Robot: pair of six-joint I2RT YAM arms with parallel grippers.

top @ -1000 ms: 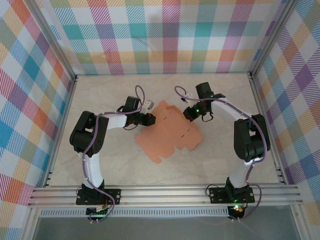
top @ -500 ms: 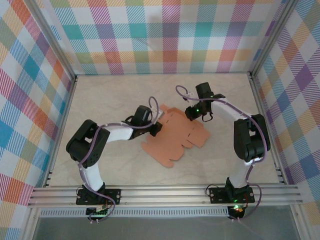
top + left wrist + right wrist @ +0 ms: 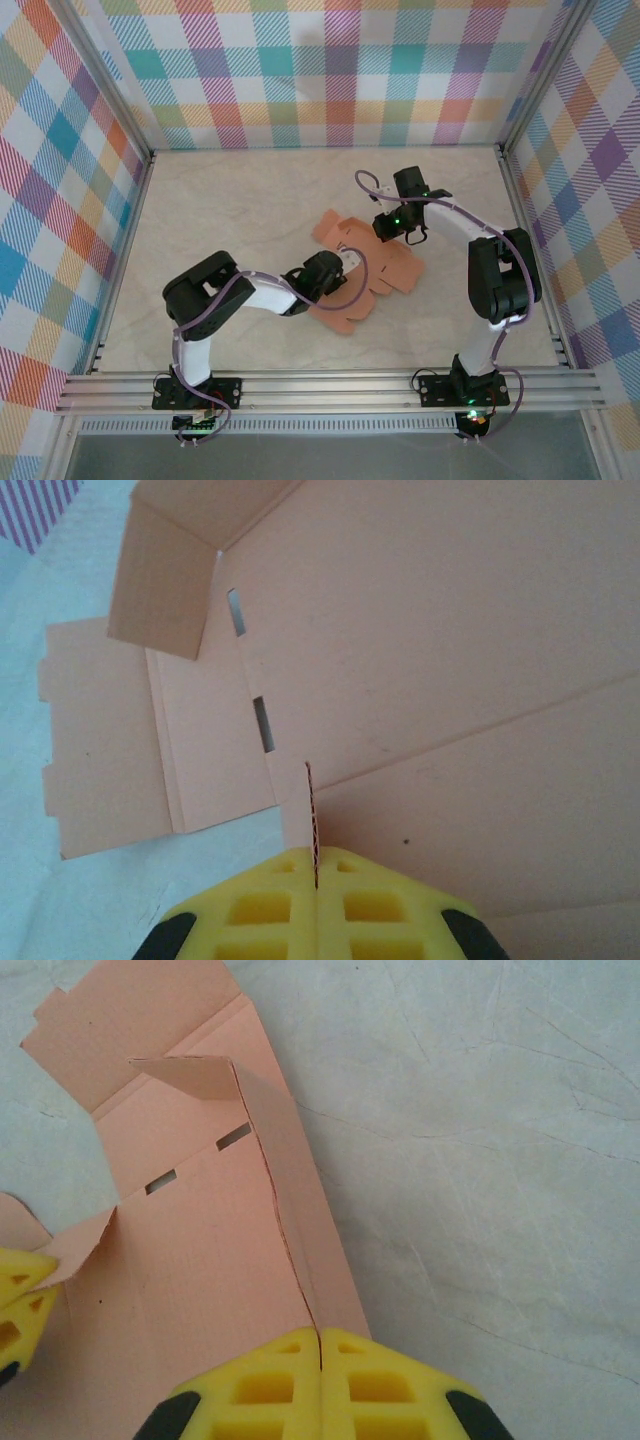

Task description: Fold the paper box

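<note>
One salmon-orange paper box (image 3: 395, 270), a cutout with some flaps raised, lies near the middle of the table (image 3: 230, 200). Two grippers clamp it. The left gripper (image 3: 315, 865), at the card's 8 o'clock side seen from above, pinches an upright flap edge. The right gripper (image 3: 320, 1345), at 1 o'clock, nips a raised fold. Two small slots (image 3: 233, 1137) pierce one panel.

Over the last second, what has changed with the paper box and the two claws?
The left claw, shut on an edge of the paper box, swung nearer and rightward, dragging it right and partly folding its panels up. The right claw stayed shut on the far edge, barely moving.
</note>
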